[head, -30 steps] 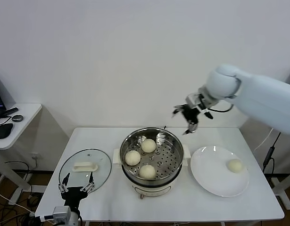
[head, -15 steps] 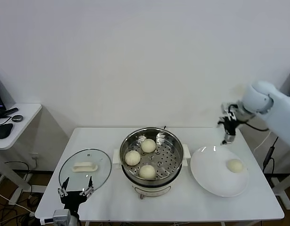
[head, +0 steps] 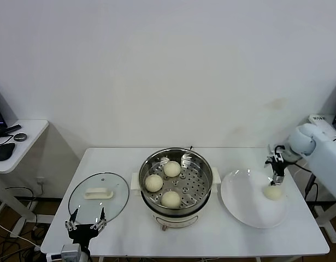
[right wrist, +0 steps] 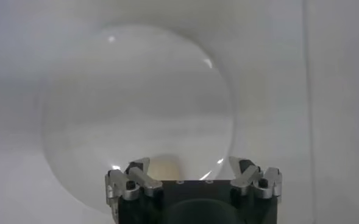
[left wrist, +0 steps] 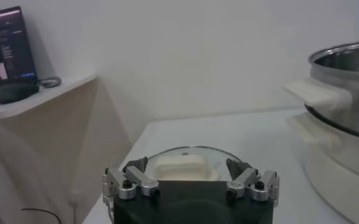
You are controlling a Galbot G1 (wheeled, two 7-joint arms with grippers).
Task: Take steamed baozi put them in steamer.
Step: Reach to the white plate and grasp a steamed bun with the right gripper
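Note:
Three cream-white baozi [head: 171, 168] [head: 153, 183] [head: 171, 199] lie on the perforated tray of the steel steamer [head: 200, 161] at the table's middle. The last baozi [head: 273, 192] lies on the white plate [head: 247, 204] at the right. My right gripper [head: 276, 173] is open, pointing down just above that baozi; in the right wrist view the baozi [right wrist: 167, 167] shows between its spread fingers, over the plate [right wrist: 106, 91]. My left gripper [head: 83, 225] is open and empty, low at the table's front left edge, near the glass lid [head: 110, 204].
The glass lid with its white handle [left wrist: 182, 167] lies flat left of the steamer, whose side handle [left wrist: 316, 94] shows in the left wrist view. A side table [head: 25, 134] with a mouse and laptop stands at the far left.
My right gripper has swung from above the steamer's back right rim out to the right and down, and now hangs over the baozi on the plate. The left gripper sank slightly.

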